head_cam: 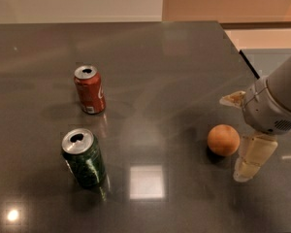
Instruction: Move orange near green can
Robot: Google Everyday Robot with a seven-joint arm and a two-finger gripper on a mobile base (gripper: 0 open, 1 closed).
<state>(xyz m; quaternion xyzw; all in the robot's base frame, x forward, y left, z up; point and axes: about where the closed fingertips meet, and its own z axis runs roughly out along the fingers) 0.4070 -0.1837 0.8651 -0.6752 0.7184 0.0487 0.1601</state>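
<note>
The orange (223,140) rests on the dark table at the right. The green can (84,158) stands upright at the front left, with a silver opened top, far from the orange. My gripper (236,137) is at the right, just beside the orange, and it is open. One pale finger (253,155) hangs down to the orange's right. The other fingertip (232,99) shows above and behind the orange. The orange lies at the mouth of the gap between them and is not held.
A red can (89,89) stands upright behind the green can at the left. The dark glossy table (165,72) has its right edge just beyond my arm. A pale floor and wall lie past it.
</note>
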